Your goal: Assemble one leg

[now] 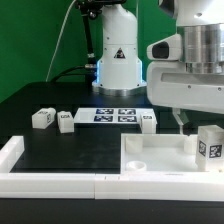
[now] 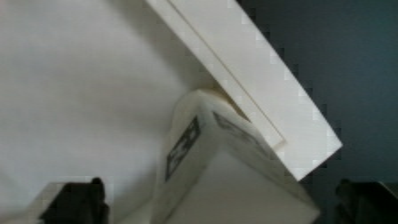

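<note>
White plastic fencing (image 1: 50, 182), a low L-shaped rail, lies nearest the exterior camera along the front of the black table (image 1: 70, 150). Behind it, at the exterior view's right, sits the large white square tray-like panel (image 1: 150, 157) with raised rims. One small white blocky plastic leg with a black-and-white square tag (image 1: 209, 146) stands upright at the panel's corner, directly below the gripper (image 1: 186, 122), whose dark fingers (image 1: 181, 119) hang just above and beside it. Wrist view: the two dark fingertips (image 2: 75, 203) appear at opposite edges of the frame, spread wide apart, with the tagged leg (image 2: 222, 170) between them and not touched by either. A raised panel rim (image 2: 249, 75) runs diagonally just beyond the leg, away from the fingers. Three further white tagged legs rest on the table well apart from the fingers: one (image 1: 42, 119) and a second (image 1: 66, 121) at the exterior view's left, a third (image 1: 147, 123) nearer the gripper. The thin flat white marker board (image 1: 113, 115) lies behind them, before the white robot base (image 1: 117, 60).
</note>
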`<state>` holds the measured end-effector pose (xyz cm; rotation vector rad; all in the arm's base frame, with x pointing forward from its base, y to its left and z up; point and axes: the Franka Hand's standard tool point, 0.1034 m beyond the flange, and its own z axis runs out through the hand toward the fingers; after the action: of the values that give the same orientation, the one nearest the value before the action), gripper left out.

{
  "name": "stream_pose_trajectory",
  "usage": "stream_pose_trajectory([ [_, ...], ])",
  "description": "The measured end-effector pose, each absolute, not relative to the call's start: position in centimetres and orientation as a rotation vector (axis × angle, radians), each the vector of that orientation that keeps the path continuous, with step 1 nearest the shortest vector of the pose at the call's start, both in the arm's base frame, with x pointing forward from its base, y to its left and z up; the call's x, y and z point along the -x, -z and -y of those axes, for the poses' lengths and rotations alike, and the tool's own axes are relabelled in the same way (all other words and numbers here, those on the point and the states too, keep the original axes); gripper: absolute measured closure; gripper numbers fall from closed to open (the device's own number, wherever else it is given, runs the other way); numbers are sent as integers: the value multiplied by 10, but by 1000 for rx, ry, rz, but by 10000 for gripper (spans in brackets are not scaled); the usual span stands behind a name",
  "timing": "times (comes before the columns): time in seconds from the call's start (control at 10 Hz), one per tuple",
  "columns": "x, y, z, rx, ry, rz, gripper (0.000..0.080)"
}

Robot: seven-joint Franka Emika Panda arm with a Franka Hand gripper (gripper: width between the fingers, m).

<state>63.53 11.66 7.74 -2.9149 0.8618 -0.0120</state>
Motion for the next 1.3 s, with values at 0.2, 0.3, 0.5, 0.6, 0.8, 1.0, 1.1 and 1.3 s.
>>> stream_pose_trajectory([
  [0.2, -636, -78, -115, 3017, 35, -491, 150],
  [0.3, -636, -78, -116, 3062, 45, -321, 150],
  [0.5, -637, -78, -115, 3096, 62, 42, 150],
  [0.6, -637, -78, -113, 3096, 67, 183, 150],
  [0.8, -637, -78, -112, 3084, 70, 365, 273],
  [1.0, -637, -78, -113, 3087, 70, 326, 412],
  [1.1, -637, -78, -113, 3090, 69, 286, 509],
  [1.3, -637, -78, -113, 3095, 65, 166, 509],
])
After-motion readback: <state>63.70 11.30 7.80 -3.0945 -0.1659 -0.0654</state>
